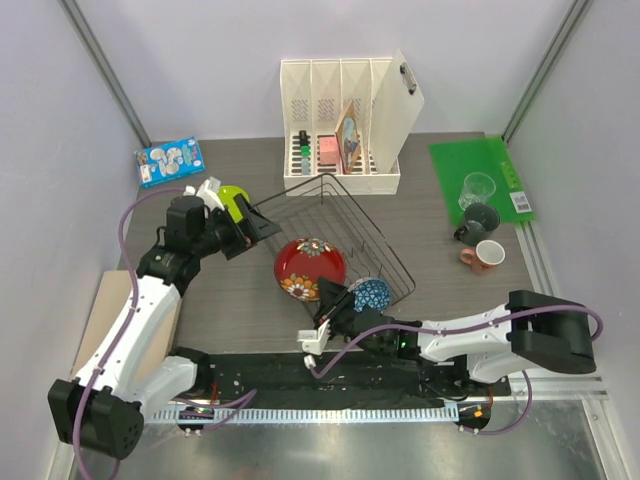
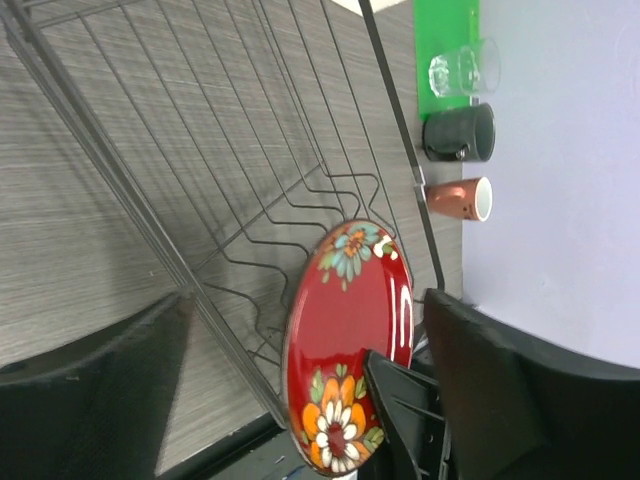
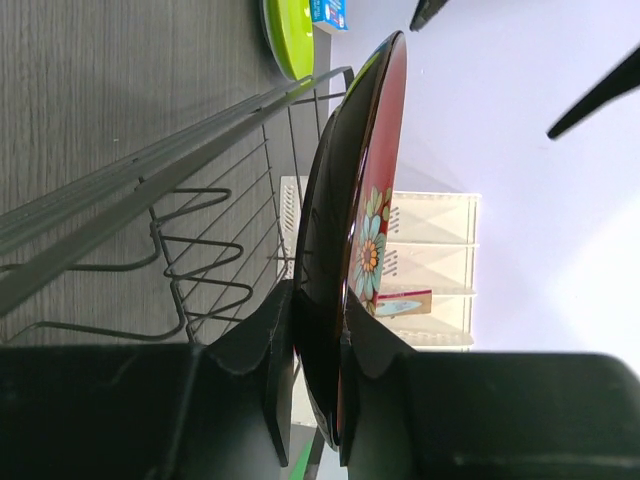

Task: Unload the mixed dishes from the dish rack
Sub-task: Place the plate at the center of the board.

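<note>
The dark wire dish rack (image 1: 345, 215) lies in the middle of the table. The red floral plate (image 1: 311, 268) is in the air above it, next to the blue patterned bowl (image 1: 372, 293). My right gripper (image 1: 335, 298) is shut on the plate's lower rim; the right wrist view shows its fingers (image 3: 270, 330) pinching the plate (image 3: 372, 250) edge-on. My left gripper (image 1: 262, 225) is open at the rack's left corner, and its jaws are empty, with the plate (image 2: 350, 320) beyond.
The lime-green plate (image 1: 235, 200) lies left of the rack. The clear glass (image 1: 478, 188), dark grey mug (image 1: 478, 220) and pink mug (image 1: 485, 255) stand at the right by a green mat (image 1: 480, 160). The cream file holder (image 1: 345, 120) stands behind.
</note>
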`<action>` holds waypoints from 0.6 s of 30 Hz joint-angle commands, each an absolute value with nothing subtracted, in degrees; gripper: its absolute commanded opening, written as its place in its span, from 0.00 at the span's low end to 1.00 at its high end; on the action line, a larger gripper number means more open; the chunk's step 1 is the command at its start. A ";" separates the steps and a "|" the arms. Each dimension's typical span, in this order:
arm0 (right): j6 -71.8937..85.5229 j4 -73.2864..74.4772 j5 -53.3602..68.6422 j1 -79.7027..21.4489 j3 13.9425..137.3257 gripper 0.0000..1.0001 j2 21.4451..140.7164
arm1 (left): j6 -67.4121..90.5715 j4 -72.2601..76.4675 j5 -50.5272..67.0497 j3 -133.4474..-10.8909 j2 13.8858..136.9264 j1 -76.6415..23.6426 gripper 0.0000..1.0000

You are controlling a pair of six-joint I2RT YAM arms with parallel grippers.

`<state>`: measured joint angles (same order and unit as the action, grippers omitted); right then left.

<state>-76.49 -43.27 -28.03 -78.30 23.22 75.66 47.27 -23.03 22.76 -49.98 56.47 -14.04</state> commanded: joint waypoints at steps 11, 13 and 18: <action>-83.49 -52.73 -24.70 -78.84 32.25 0.01 79.98 | 45.53 -21.80 24.52 -45.97 53.88 -18.01 0.96; -83.76 -52.65 -23.91 -78.84 33.57 0.01 80.59 | 45.44 -21.88 24.17 -45.70 53.70 -18.45 0.99; -84.02 -53.43 -22.85 -78.84 35.59 0.01 82.09 | 45.35 -21.88 23.91 -45.00 53.26 -19.34 0.98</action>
